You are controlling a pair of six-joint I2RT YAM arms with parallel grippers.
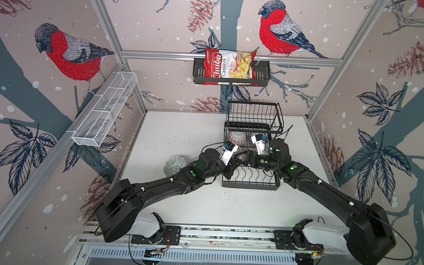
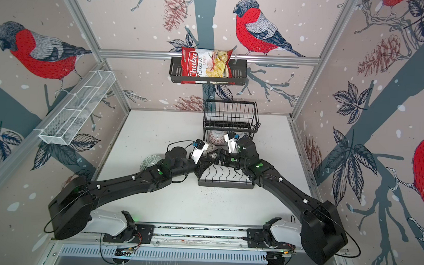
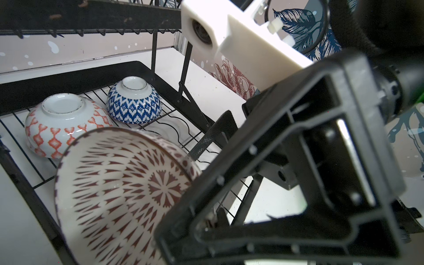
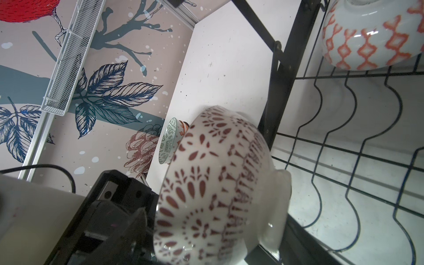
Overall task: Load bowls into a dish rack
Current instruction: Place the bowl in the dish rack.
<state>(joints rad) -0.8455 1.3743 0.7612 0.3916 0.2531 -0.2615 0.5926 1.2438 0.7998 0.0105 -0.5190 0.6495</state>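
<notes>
Pinching the maroon bowl (image 3: 119, 183) by its rim, our left jaws present it above the dish rack (image 3: 68, 85), likely for our open right jaws.

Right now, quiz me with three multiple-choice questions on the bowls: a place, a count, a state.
1. Where is the teal bowl? A wall basket; B table; C white tray.
2. How many bowls sit upside down in the rack? A two; B none; C four.
3. How is the brown bowl? A flat on the table; B broken; C tilted, gripped at its rim.
B: it stands on the table beside the rack. A: the orange bowl and blue bowl. C: the left gripper holds it tilted.
</notes>
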